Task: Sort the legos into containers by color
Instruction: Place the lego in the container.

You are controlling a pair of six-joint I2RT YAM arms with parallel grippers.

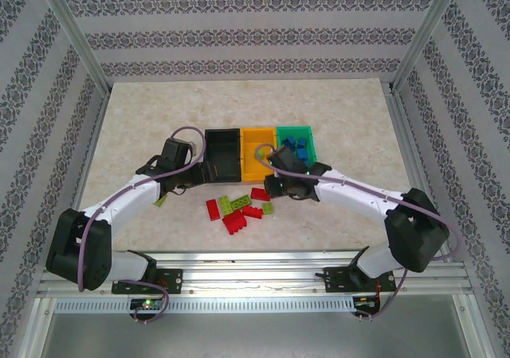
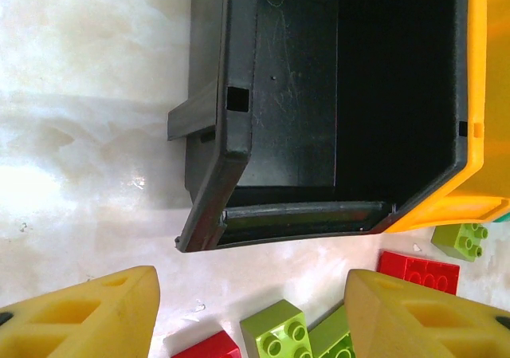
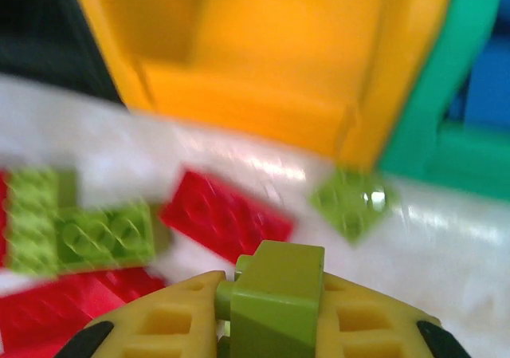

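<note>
Right claw (image 3: 271, 330) clamps lime brick (image 3: 279, 282); left claw (image 2: 249, 306) half-spread, empty, near glossy black bin (image 2: 319, 95)

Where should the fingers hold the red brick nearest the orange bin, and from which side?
Probably from straight above, closing on its two long sides. The red brick lies flat, studs down, too low to take sideways, and its long sides look free.

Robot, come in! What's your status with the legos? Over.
Right gripper shut on a green lego. Left gripper open, empty, by black bin. Blue legos in green bin; loose pile on table.
</note>
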